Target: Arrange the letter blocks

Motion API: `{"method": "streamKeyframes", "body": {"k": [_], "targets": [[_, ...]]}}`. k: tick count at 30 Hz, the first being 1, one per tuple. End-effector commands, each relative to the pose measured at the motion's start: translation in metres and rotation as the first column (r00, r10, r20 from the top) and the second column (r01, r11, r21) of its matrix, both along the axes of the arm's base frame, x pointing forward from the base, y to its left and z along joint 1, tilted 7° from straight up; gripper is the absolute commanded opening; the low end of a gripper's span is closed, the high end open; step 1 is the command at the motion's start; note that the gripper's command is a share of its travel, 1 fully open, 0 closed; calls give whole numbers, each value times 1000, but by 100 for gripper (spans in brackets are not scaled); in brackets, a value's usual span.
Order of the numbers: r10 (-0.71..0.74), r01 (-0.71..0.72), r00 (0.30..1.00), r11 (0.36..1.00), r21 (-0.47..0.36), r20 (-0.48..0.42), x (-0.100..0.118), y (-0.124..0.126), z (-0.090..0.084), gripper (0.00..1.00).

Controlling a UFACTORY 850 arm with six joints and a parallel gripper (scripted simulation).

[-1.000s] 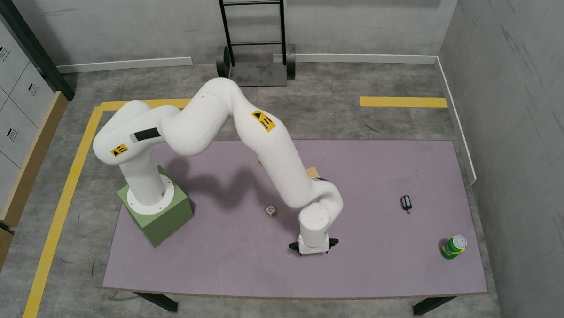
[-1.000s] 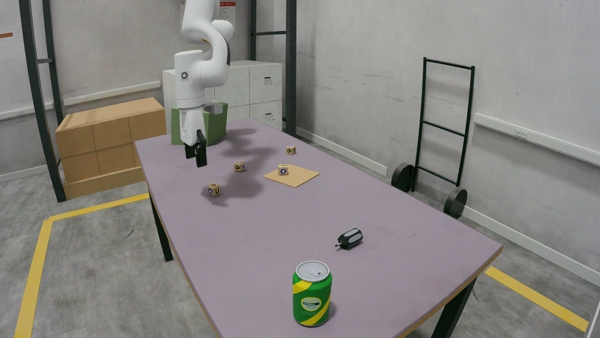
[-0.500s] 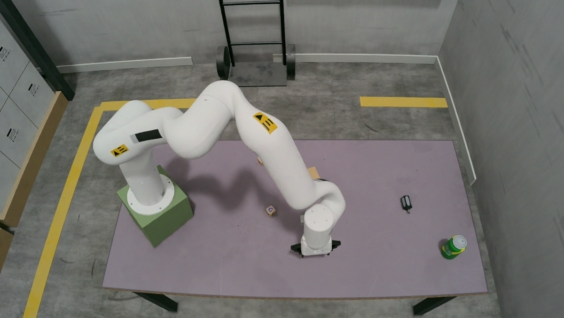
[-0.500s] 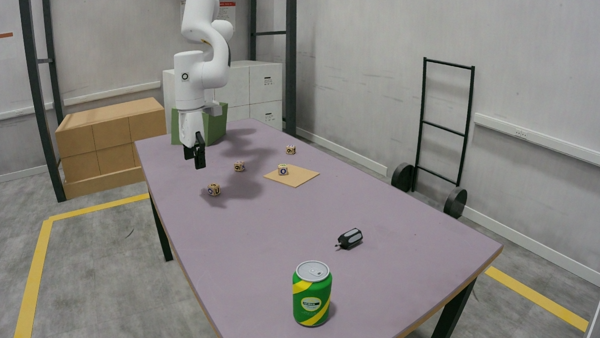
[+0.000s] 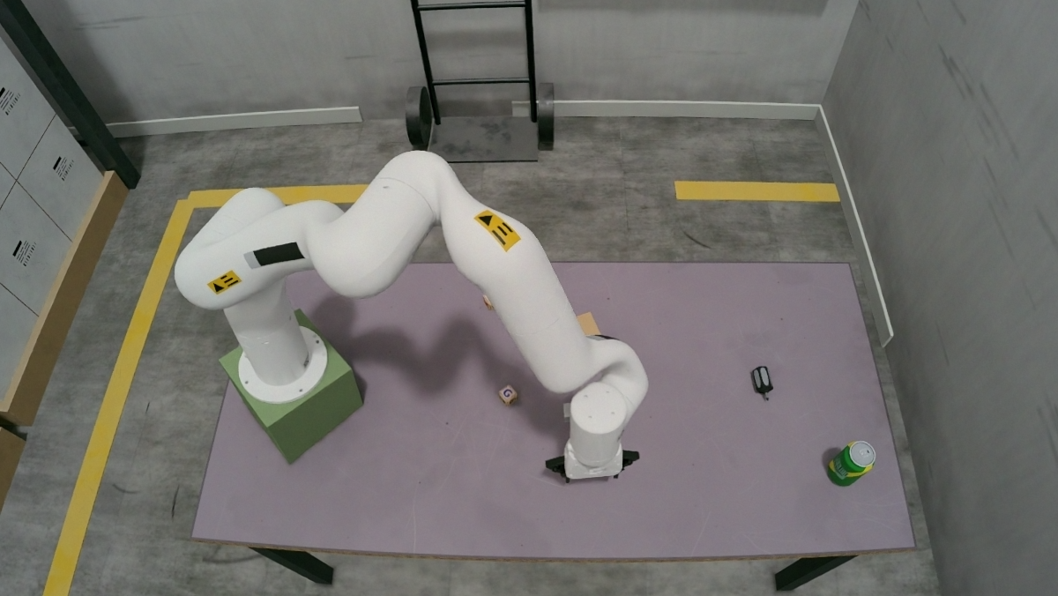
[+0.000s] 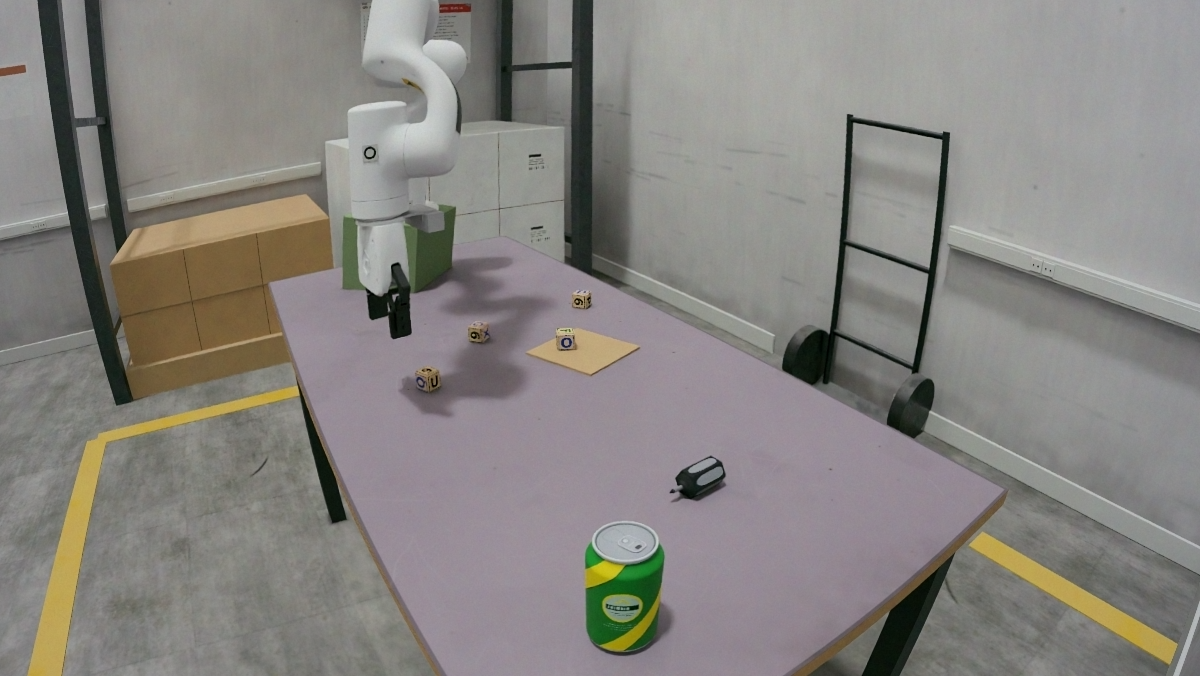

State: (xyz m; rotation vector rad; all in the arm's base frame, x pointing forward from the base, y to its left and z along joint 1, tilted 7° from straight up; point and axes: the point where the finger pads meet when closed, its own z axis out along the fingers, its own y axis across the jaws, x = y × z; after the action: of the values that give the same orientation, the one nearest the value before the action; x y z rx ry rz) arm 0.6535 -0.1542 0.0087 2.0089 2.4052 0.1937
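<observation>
My gripper (image 5: 592,471) (image 6: 398,325) is open and empty. It hangs above the table's front part, over a wooden block (image 6: 427,378) with a U on one side; the top view does not show this block, because the gripper hides it. A block with G on top (image 5: 507,393) (image 6: 477,332) lies nearer the base. A third block (image 6: 565,338) sits near the middle of the tan mat (image 6: 597,352) (image 5: 589,323), a little toward the base; the arm hides it in the top view. A fourth block (image 5: 488,301) (image 6: 581,298) lies off the mat toward the back edge.
A green can (image 5: 851,462) (image 6: 623,596) stands at the table's far right front. A small black object (image 5: 762,379) (image 6: 699,476) lies right of the middle. The arm stands on a green pedestal (image 5: 310,414) (image 6: 434,245) at the left end.
</observation>
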Motion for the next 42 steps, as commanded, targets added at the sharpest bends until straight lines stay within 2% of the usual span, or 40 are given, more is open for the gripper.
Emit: {"method": "streamKeyframes", "body": {"k": [1, 21, 23, 24, 26, 28, 29, 32, 34, 42], "targets": [[0, 0, 1000, 1000, -1, 3, 1, 0, 1, 100], [4, -4, 1000, 1000, -1, 3, 1, 5, 2, 100], [29, -29, 1000, 1000, 0, 6, 0, 35, 4, 100], [52, -52, 999, 999, 0, 8, -3, 63, 5, 100], [71, -71, 997, 998, 1, 10, -6, 85, 7, 100], [71, -71, 997, 998, 1, 10, -6, 85, 7, 100], [106, -106, 994, 994, 0, 13, -15, 127, 10, 100], [131, -131, 991, 991, 0, 15, -22, 156, 12, 100], [162, -162, 987, 987, -1, 17, -34, 190, 14, 100], [267, -267, 963, 964, -9, 24, -91, 296, 21, 100]]}}
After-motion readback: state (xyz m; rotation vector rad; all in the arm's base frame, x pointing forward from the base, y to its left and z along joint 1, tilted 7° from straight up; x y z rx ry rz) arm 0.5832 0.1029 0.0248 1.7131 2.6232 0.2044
